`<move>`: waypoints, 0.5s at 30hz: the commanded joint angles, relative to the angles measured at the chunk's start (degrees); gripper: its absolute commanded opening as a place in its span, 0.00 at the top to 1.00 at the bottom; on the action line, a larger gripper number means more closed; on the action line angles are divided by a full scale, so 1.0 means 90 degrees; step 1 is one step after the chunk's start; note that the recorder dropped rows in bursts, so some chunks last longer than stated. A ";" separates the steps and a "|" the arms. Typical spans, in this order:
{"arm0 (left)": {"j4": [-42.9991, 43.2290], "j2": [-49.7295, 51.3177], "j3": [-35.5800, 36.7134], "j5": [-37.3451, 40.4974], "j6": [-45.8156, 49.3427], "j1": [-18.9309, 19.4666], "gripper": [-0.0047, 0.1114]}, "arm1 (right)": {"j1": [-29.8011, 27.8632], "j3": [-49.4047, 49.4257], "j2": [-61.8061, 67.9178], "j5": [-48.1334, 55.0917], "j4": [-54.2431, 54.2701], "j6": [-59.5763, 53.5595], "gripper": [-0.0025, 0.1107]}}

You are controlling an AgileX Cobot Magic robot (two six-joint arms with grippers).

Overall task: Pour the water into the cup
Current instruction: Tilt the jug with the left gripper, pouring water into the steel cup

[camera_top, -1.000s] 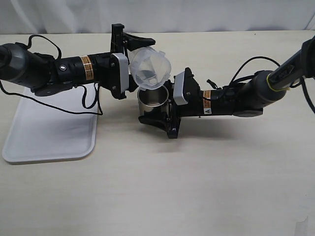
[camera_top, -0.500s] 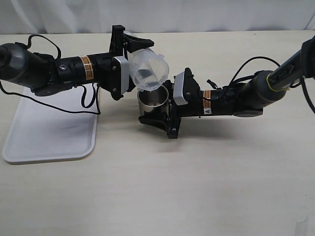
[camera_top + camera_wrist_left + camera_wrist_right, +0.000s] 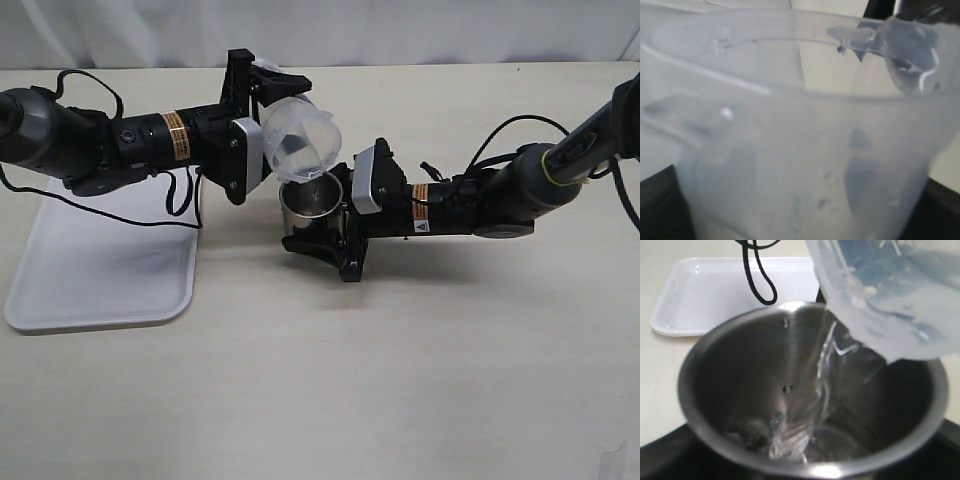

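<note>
at upper centre of the frame, our left tool (image 3: 265, 135) clamps the tilted translucent plastic beaker (image 3: 300, 138); clear water (image 3: 827, 357) streams into the short brushed-steel cup (image 3: 311, 197) just below, clamped by our right tool (image 3: 324, 222).

**Arm hardware, both sides**

Left arm (image 3: 120, 140) and right arm (image 3: 480, 200): black cylindrical links, an orange label (image 3: 175, 137) on each. Light grey wrist plates (image 3: 372, 178). Loose black cables (image 3: 182, 205) loop off both. Yellow-green ring (image 3: 548, 165) on the right arm. Left gripper (image 3: 280, 135) and right gripper (image 3: 316, 218): black.
</note>
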 commanded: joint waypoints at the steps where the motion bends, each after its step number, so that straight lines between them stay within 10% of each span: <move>1: -0.0162 -0.0055 -0.0051 -0.0109 0.0501 -0.0010 0.96 | -0.0007 -0.0034 -0.0023 -0.0138 0.0065 -0.0055 0.94; 15: -0.0162 -0.0055 -0.0051 -0.0201 0.1400 -0.0010 0.96 | 0.0007 -0.0034 -0.0023 -0.0138 0.0065 -0.0055 0.94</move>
